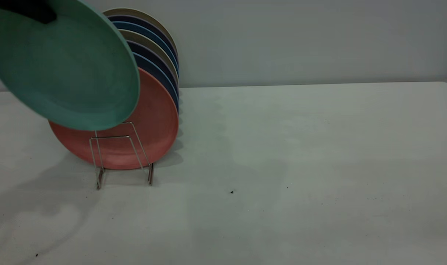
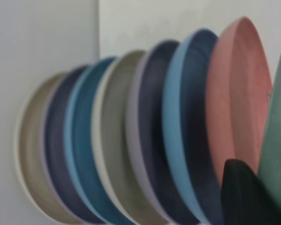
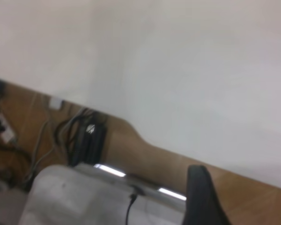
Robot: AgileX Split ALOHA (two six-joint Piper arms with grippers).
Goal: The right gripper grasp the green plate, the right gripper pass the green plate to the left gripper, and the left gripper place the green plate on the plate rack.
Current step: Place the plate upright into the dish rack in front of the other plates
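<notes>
The green plate [image 1: 61, 64] hangs in the air at the far left of the white table [image 1: 301, 165], tilted, its lower edge overlapping the upper part of the salmon-pink plate [image 1: 150, 125] as seen from the front. The left gripper [image 1: 32, 10] holds it at its upper rim; only a dark part of the gripper shows at the top left corner of the exterior view. In the left wrist view one black finger [image 2: 246, 194] lies against the green plate's [image 2: 278, 154] face, so the jaws are clamped on the plate's rim.

The plate rack [image 1: 118, 158] stands on the table below the held plate. Its nearest wire loops stand bare in front of the salmon-pink plate, which sits upright in the rack. Behind it a row of blue plates [image 1: 157, 70] and beige plates [image 1: 150, 40] fills the farther slots, all upright and close together.

The right gripper [image 3: 203, 197] does not appear in the exterior view. Its wrist camera shows one dark finger against the table edge, with wooden floor [image 3: 145, 154] and cables [image 3: 79, 136] beyond. I cannot tell how its jaws stand.
</notes>
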